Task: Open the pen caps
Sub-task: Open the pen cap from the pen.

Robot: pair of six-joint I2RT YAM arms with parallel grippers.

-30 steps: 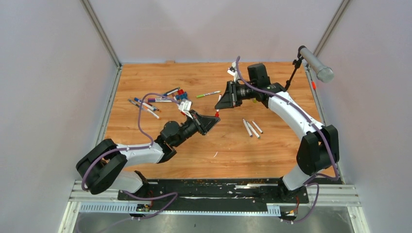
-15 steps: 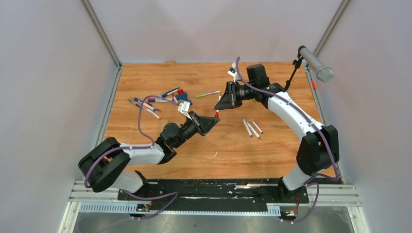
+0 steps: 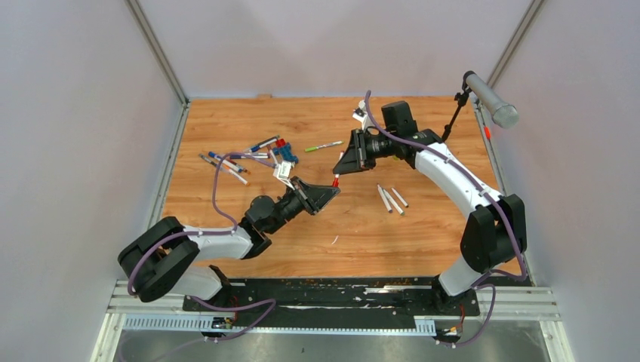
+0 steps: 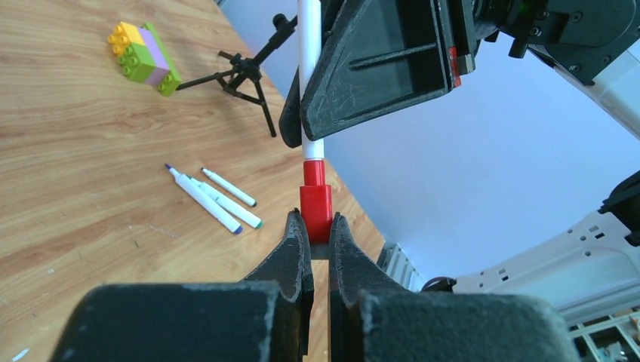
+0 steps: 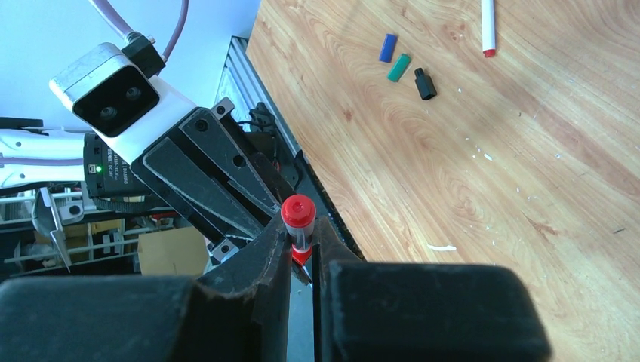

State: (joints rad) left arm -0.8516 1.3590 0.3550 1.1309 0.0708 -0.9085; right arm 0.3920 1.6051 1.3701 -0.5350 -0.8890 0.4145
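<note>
Since a second ago, the left tool (image 4: 315,226) is sitting slightly nearer the arm bases in the overhead view, easing away from the right tool (image 5: 300,226). It is clenching the lower sides of the short red cylindrical plastic pen cap (image 4: 315,204). The right tool is clamping the slim white-barrelled marker pen (image 4: 312,148) just above that cap, so pen and cap are hanging in the air between the two, above the wooden counter (image 3: 249,121). The cap seems still seated.

Both parts are looking light, stiff and smooth, so slipping is probably the main worry. Holding the cap by its sides and the barrel close to the joint, then pulling straight along the pen, seems soundest. Three uncapped white pens (image 4: 204,200) are lying on the counter beyond.
</note>
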